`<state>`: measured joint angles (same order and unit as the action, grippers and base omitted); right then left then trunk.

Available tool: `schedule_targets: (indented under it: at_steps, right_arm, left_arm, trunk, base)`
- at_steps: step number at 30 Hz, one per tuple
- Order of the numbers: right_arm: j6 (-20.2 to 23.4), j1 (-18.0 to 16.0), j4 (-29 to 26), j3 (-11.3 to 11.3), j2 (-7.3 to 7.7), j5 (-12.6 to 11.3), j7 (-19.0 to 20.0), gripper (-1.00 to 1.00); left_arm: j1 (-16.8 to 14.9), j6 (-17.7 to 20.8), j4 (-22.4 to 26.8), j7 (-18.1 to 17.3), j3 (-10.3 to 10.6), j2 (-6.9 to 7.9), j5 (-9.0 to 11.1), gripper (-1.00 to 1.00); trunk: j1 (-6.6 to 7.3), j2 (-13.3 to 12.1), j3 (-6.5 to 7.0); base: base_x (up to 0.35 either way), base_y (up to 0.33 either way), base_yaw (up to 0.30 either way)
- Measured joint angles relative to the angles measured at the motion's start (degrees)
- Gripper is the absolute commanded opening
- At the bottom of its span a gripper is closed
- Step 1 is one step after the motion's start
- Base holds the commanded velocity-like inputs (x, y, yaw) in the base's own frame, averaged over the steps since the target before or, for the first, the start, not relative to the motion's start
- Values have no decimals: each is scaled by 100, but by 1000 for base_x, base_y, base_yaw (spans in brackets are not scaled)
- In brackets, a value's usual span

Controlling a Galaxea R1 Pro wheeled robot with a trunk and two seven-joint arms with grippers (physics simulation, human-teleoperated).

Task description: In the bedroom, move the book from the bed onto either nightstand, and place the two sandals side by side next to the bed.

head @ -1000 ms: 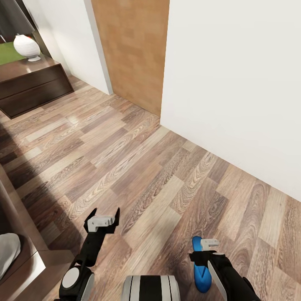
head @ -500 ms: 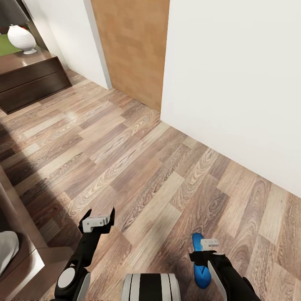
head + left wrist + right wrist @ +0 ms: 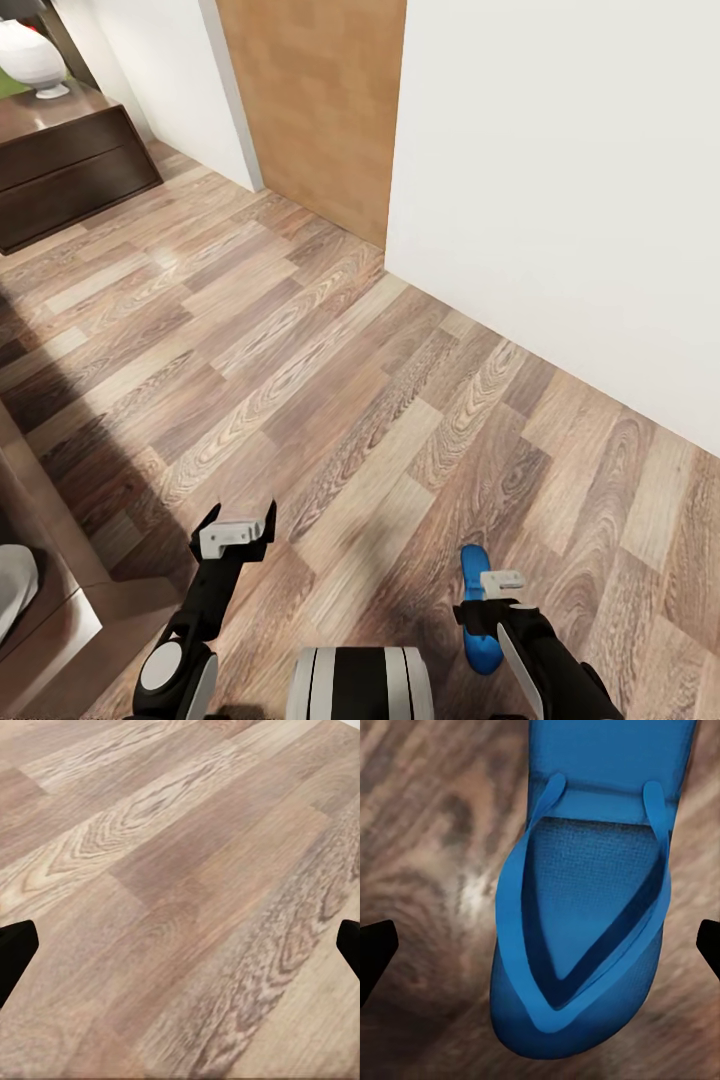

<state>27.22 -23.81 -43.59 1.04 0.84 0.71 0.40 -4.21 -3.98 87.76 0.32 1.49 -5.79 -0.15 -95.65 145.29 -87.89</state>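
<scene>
One blue sandal lies flat on the wood floor at the lower right of the head view. My right gripper hangs right above it, open. In the right wrist view the sandal sits between the two wide-apart fingertips without touching them. My left gripper is open over bare floor, with nothing between its fingers. The bed frame and a pale mattress edge show at the lower left. A dark nightstand with a white lamp base stands at the far upper left. The book is out of view.
A white wall runs along the right, meeting a brown door at the back. Wood-plank floor stretches between the wall and the bed. My own base shows at the bottom centre.
The camera has moved: the nightstand and lamp drift toward the upper left corner. The sandal sits a little further forward relative to my right gripper. Both grippers stay open.
</scene>
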Motion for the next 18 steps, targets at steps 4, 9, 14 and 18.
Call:
schedule_targets:
  at_steps: [4, 9, 14, 18]
  right_arm:
    - [-2, 0, -67, -1, 0, 0, 0, 100]
    - [-2, 0, -191, -20, 1, 0, -2, 100]
    - [-2, 0, -217, -37, 9, 0, -21, 100]
    - [-2, 0, -219, -39, 10, 0, -24, 100]
  left_arm:
    - [0, 0, -9, 0, 0, 0, 3, 100]
    - [0, -2, -12, 0, 0, 0, 6, 100]
    - [0, 0, -16, 0, 0, 0, 7, 100]
    - [0, 0, -20, 0, 0, 0, 7, 100]
  trunk:
    - [0, 0, 0]
    - [0, 0, 0]
    - [0, 0, 0]
    - [0, 0, 0]
  base:
    - [0, 0, 0]
    - [0, 0, 0]
    - [0, 0, 0]
    - [0, 0, 0]
